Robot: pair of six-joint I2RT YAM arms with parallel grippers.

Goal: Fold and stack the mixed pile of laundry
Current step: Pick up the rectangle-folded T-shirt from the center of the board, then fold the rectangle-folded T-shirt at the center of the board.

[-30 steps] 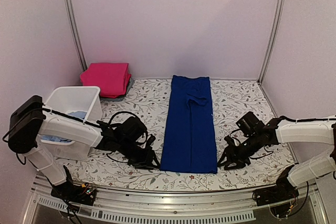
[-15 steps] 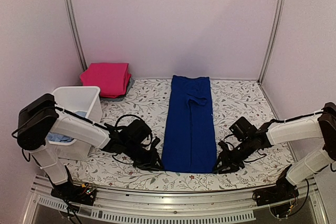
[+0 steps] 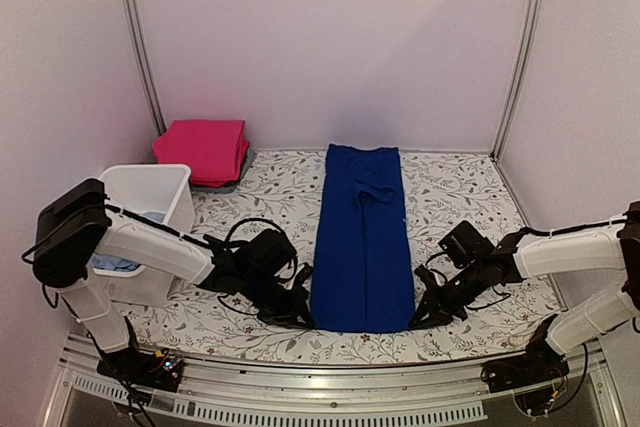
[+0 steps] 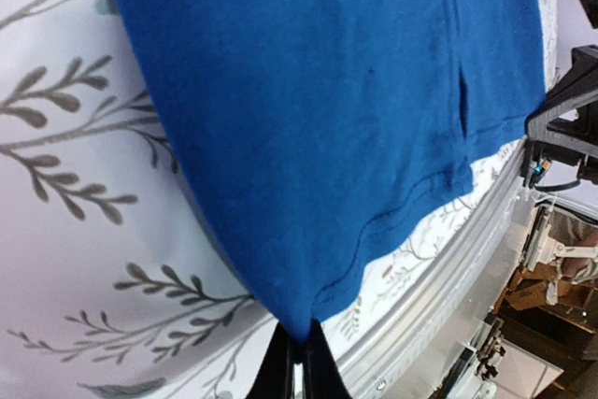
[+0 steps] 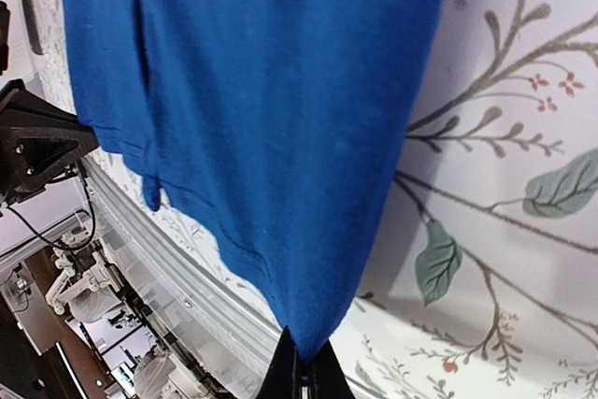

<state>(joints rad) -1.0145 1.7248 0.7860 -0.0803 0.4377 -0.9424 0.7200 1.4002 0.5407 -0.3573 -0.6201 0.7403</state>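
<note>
From above we saw royal-blue trousers (image 3: 362, 237) flat along the floral table (image 3: 260, 187), left tool (image 3: 300, 314) and right tool (image 3: 420, 313) at the near hem corners, only our wrist views showed both pinched closed on cloth.

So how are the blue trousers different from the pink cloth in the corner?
The blue trousers lie stretched out long and flat; the pink cloth is folded into a small square. The left fingers and right fingers pinch the trousers' near corners; nothing touches the pink cloth. Both are plain-coloured cloth.
</note>
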